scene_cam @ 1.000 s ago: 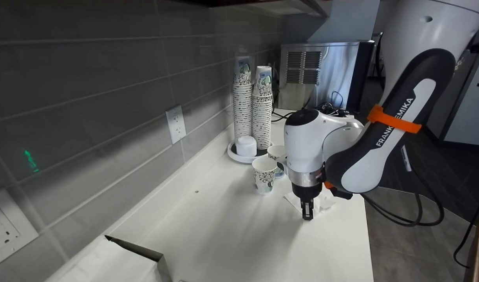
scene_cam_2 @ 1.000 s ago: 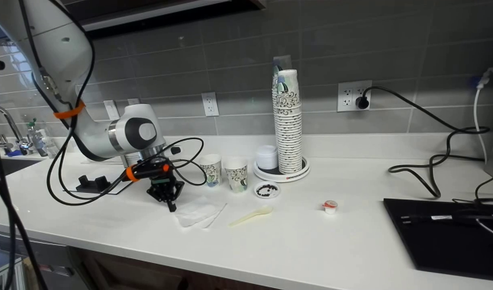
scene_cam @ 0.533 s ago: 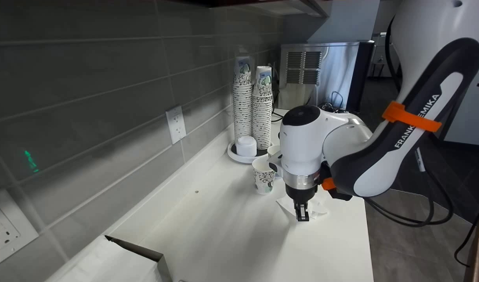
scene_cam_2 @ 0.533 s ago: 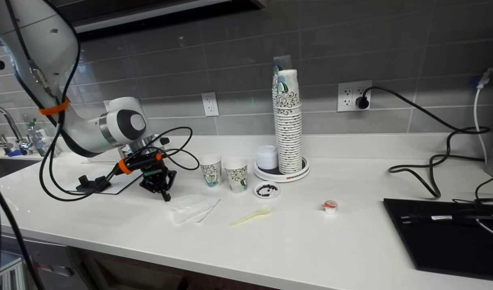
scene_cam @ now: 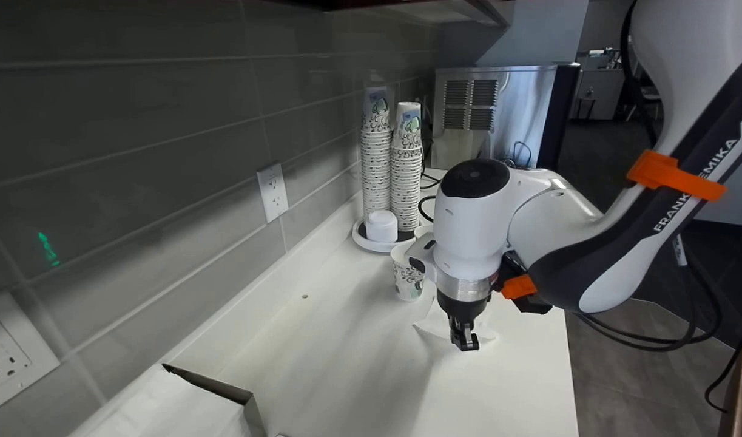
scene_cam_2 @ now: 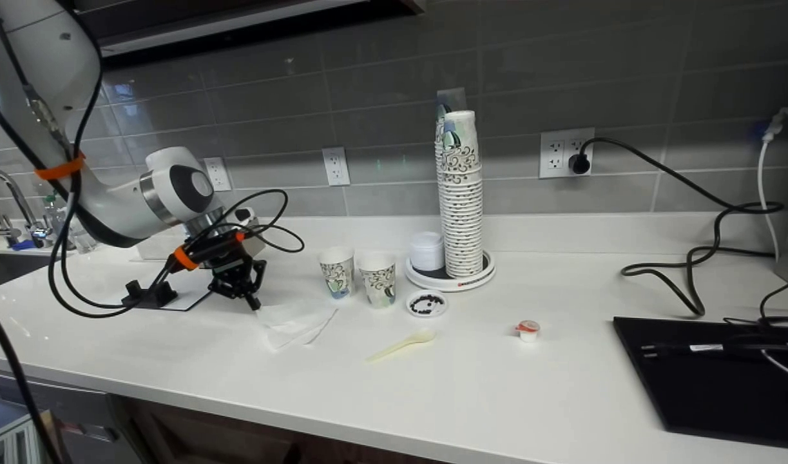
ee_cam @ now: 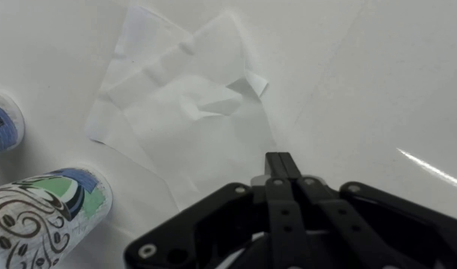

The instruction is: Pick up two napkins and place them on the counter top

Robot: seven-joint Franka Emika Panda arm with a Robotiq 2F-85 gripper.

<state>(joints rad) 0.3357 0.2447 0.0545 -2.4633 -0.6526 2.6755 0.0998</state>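
My gripper point(scene_cam: 465, 344) is low over the white counter top point(scene_cam: 498, 388), also in an exterior view point(scene_cam_2: 254, 301). In the wrist view its fingertips point(ee_cam: 277, 155) are together at the edge of a rumpled white napkin point(ee_cam: 198, 138). A second napkin point(ee_cam: 146, 33) lies partly under the first and sticks out at the top left. In an exterior view the napkins point(scene_cam_2: 294, 325) trail from the fingertips across the counter and follow the gripper. In an exterior view they show partly behind the gripper point(scene_cam: 430, 325). The pinched part is hidden by the fingers.
Two patterned paper cups point(scene_cam_2: 337, 274) point(scene_cam_2: 379, 280) stand beside the napkins. Tall cup stacks point(scene_cam_2: 463, 206) stand on a round tray. A spoon point(scene_cam_2: 400, 346), a lid with dark bits point(scene_cam_2: 426, 304) and a creamer cup point(scene_cam_2: 528, 330) lie nearby. A white box point(scene_cam: 170, 406) stands near the wall.
The gripper has moved steadily away from the spoon, leftward in an exterior view. Both napkins have slid along the counter with it. The cups and other objects have stayed in place.
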